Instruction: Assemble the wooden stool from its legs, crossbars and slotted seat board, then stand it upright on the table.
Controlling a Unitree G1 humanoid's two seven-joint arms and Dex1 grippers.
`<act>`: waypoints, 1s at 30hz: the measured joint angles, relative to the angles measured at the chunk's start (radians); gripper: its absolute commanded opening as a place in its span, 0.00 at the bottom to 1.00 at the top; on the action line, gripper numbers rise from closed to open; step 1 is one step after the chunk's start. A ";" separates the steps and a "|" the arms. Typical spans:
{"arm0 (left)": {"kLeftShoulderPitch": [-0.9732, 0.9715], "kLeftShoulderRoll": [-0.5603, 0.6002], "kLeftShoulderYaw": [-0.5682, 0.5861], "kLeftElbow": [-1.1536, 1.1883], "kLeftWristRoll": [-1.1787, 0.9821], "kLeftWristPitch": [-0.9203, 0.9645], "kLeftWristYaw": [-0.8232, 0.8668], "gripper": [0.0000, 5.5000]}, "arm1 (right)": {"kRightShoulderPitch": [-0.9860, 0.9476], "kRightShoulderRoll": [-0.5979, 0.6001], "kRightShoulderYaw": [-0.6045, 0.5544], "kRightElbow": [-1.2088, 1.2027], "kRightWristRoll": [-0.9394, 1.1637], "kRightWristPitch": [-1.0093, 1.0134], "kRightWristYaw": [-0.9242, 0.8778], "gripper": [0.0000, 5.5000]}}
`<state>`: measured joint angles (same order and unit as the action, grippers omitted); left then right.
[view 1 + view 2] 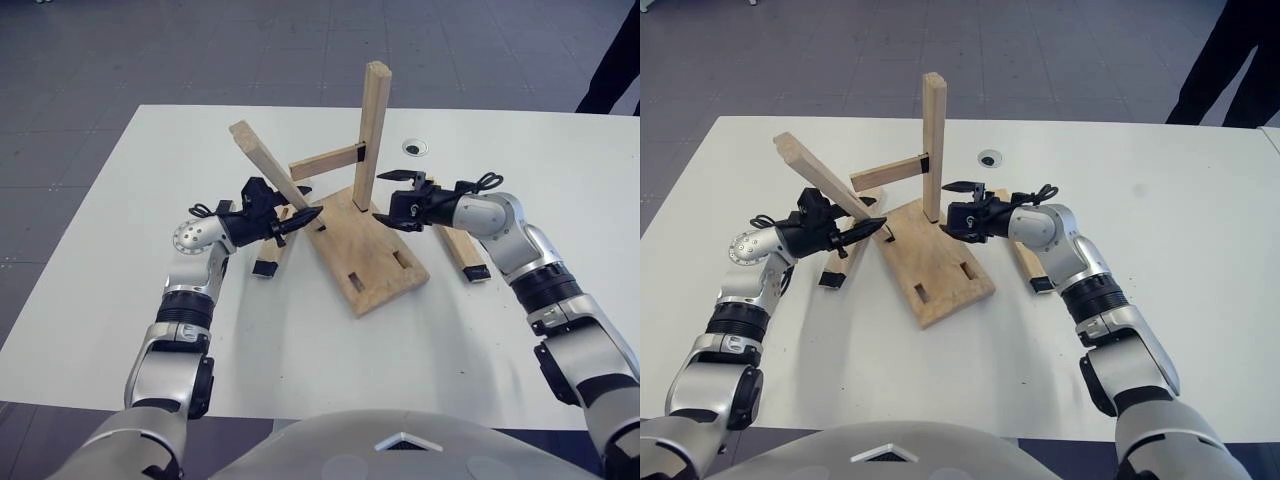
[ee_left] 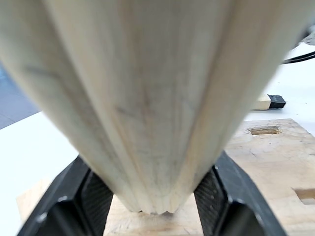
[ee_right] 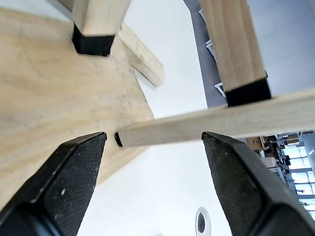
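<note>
Left pincer (image 1: 304, 219) clenched on tilted leg (image 1: 262, 158), right pincer (image 1: 383, 196) released beside upright leg (image 1: 372, 120) in seat board (image 1: 380, 265)

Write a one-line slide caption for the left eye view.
Left gripper holds a tilted leg at the seat board; right gripper open beside the upright leg.

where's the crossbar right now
In the left eye view the crossbar juts sideways from the upright leg to the robot's left, above the board's far end, its free end toward the tilted leg.
</note>
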<state>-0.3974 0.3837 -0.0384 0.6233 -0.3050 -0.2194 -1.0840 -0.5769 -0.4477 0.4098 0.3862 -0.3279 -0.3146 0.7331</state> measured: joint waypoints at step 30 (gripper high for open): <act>0.055 -0.111 0.127 0.001 -0.095 0.094 0.105 0.37 | -0.011 -0.006 0.089 0.215 0.010 -0.113 -0.020 0.65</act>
<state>-0.3427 0.2728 0.0881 0.6247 -0.3998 -0.1252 -0.9791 -0.5879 -0.4533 0.4991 0.6010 -0.3182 -0.4276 0.7134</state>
